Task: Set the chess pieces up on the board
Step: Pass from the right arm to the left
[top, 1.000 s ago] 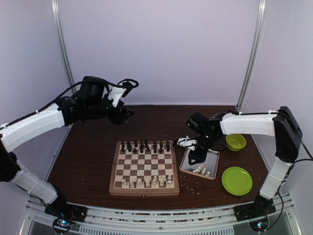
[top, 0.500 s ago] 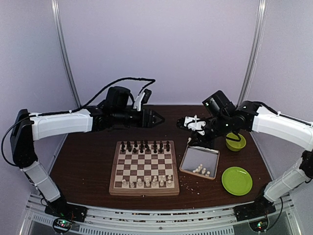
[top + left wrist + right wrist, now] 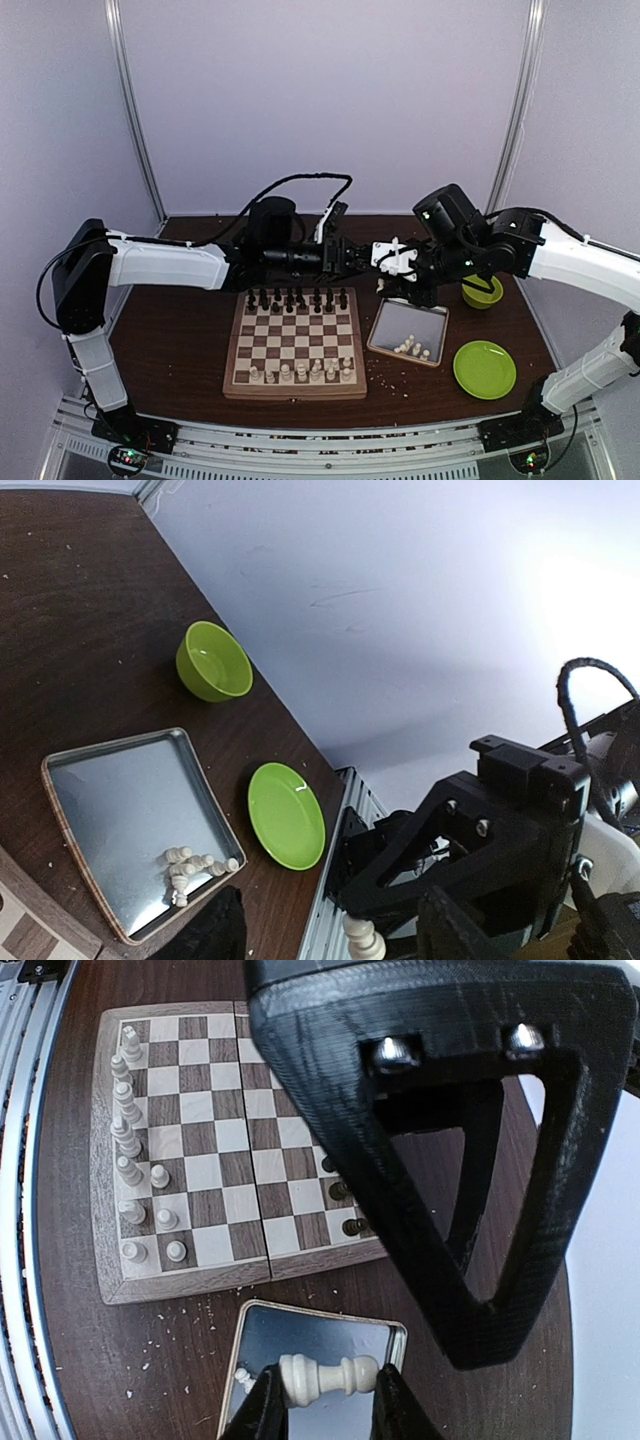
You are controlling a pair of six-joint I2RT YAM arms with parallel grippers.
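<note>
Right pincer (image 3: 330, 1398) grips one cream-white chess piece (image 3: 325, 1376) sideways, raised beyond the far right corner of the chessboard (image 3: 295, 345). Left pincer (image 3: 355, 258) faces it, jaws apart; more white pieces (image 3: 412, 348) lie in the metal tray (image 3: 400, 322) beside the chessboard.

We see a dark brown wooden table (image 3: 180, 330), front edge curved. Directly on it: square wooden chessboard (image 3: 294, 393) approx centre, twd the front; shiny rect. metal tray (image 3: 405, 322) just right of the chessboard, a bit askew, narrow gap btw them; small lime-green bowl (image 3: 482, 292) behind & right of the tray, apart from it; flat lime-green plate (image 3: 484, 368) in front of the bowl, near the tray's right side, not touching. Pale crumbs (image 3: 400, 380) scattered on the tabletop in front of the tray & by the chessboard's right corner
</note>
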